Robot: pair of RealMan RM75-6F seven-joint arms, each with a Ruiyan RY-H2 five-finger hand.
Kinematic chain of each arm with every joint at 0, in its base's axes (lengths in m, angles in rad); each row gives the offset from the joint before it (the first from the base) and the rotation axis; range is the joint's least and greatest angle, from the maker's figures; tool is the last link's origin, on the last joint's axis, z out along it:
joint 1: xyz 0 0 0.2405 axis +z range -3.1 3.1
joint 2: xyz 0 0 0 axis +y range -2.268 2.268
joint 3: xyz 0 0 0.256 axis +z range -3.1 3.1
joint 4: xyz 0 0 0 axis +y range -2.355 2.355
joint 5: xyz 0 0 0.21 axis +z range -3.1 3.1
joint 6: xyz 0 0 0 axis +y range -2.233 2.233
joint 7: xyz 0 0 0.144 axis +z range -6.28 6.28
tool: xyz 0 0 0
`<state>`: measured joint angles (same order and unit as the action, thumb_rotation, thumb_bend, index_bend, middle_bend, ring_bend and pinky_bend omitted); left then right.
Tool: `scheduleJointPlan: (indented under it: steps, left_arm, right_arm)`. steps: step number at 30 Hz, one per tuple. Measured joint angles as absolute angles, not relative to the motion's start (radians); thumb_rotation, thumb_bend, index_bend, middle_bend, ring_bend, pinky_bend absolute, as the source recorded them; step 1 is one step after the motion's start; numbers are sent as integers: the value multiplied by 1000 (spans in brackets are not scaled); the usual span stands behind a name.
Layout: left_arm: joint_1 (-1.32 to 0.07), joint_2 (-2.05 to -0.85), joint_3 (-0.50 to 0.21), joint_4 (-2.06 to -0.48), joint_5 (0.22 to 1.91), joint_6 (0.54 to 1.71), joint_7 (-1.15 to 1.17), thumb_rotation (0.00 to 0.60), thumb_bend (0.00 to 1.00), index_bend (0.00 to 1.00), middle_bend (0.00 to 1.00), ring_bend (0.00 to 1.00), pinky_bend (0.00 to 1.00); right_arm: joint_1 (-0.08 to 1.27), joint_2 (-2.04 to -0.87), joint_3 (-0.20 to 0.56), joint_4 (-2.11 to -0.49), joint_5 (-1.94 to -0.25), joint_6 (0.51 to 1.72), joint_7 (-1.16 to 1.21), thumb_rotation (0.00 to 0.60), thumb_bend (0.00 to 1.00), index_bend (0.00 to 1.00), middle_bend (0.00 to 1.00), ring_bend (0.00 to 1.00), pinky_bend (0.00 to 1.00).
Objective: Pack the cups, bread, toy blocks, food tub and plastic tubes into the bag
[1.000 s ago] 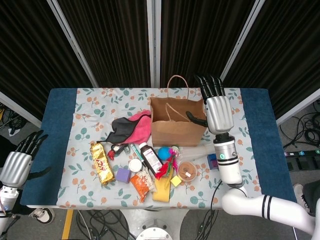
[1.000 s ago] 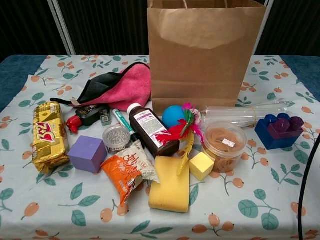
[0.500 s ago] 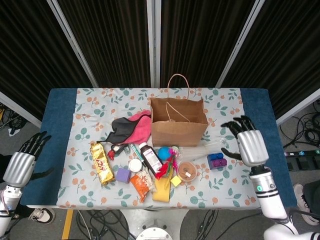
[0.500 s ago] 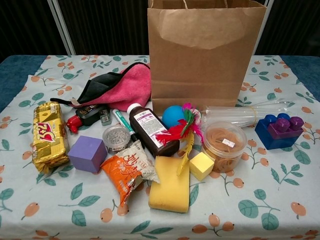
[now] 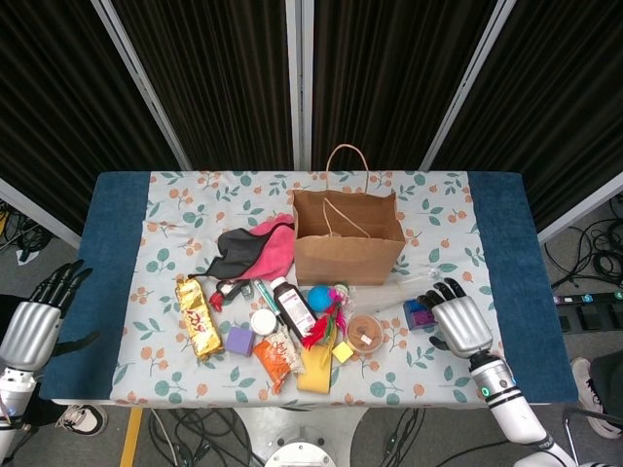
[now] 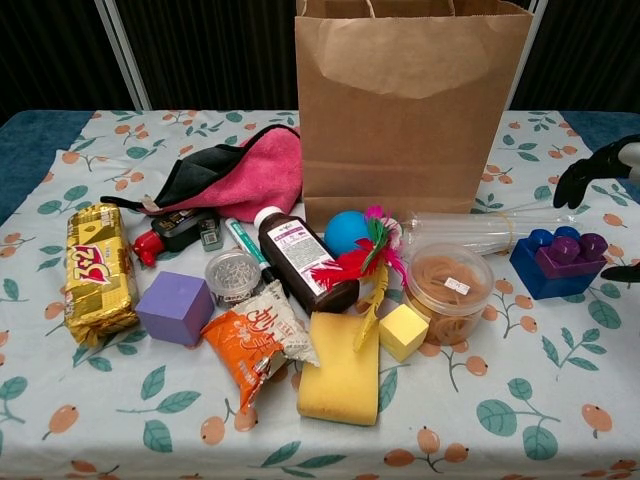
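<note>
One target: blue block (image 6: 557, 262) at 3 o'clock of tub (image 6: 446, 291). Right robot hand (image 5: 459, 323) fingers apart, empty — straddle block before closing.

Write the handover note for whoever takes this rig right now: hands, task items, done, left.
Right hand open, empty, hovering just right of the blue and purple toy block.
Left hand open, empty, off the table's left edge.
Paper bag upright at the back; contents not visible.
In front of it on the table: plastic tubes, food tub, purple block, yellow block.
Done: nothing confirmed.
Left: all of these; probably the toy block first.
</note>
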<state>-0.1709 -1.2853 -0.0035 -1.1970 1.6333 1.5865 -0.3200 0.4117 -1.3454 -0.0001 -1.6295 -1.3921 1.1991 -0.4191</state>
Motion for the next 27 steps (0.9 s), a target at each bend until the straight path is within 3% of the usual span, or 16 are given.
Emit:
scheduleJointPlan:
  steps: [6, 27]
  left_arm:
    - [-171, -1291, -5, -1183, 1633, 1588, -330, 600, 31, 132, 155, 84, 204]
    - [-173, -1308, -5, -1140, 1630, 1579, -360, 600, 31, 132, 155, 84, 203]
  right_arm:
    - [414, -1434, 18, -1549, -1360, 1186, -446, 600, 3, 326, 277, 120, 54]
    - [383, -1571, 64, -1408, -1303, 1207, -435, 600, 11, 323, 290, 121, 50]
